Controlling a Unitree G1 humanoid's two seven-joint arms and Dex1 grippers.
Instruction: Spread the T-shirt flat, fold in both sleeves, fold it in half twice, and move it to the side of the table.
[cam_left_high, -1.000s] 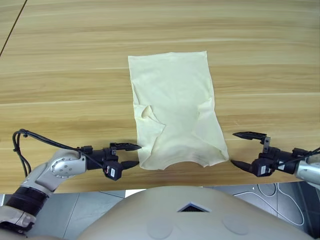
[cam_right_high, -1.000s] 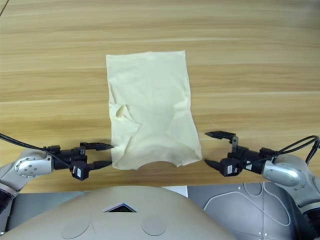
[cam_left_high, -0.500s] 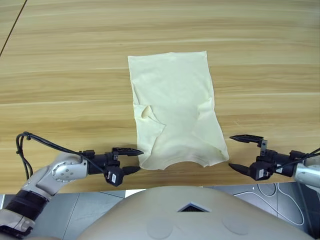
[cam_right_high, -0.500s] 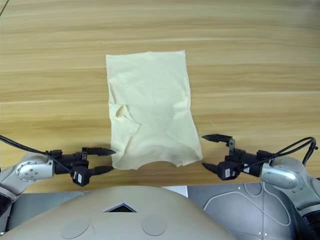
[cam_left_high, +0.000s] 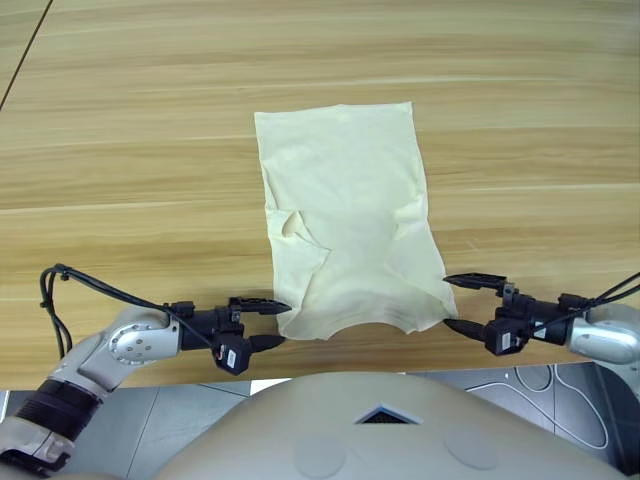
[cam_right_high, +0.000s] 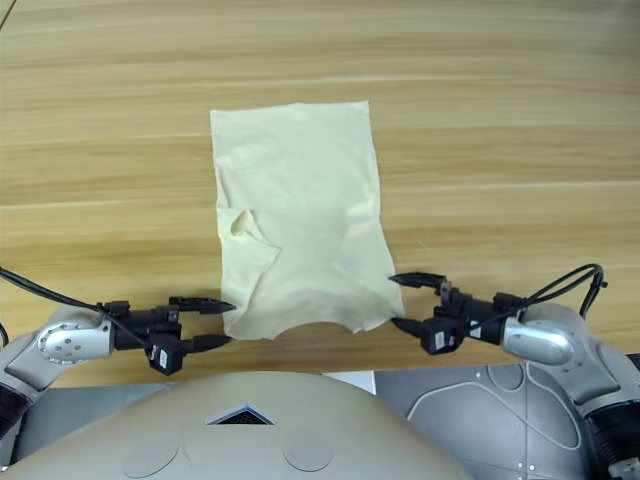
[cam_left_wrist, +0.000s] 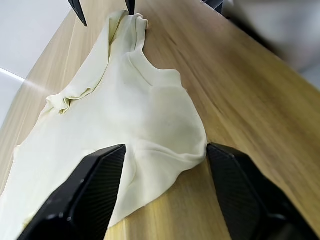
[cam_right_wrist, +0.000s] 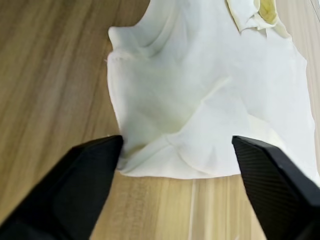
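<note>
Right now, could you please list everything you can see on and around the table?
T-shirt: one, pale yellow, middle of the table, neckline end nearest the robot.
table: one, light wood grain, under the T-shirt.
floor: grey, past the table's near edge.
left gripper: one, black fingers open, at the T-shirt's near left corner.
right gripper: one, black fingers open, at the T-shirt's near right corner.

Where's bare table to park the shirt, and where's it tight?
Bare wooden table left, right and beyond the pale yellow T-shirt. Crowded at its near corners: the left gripper and right gripper, both open, flank them.
</note>
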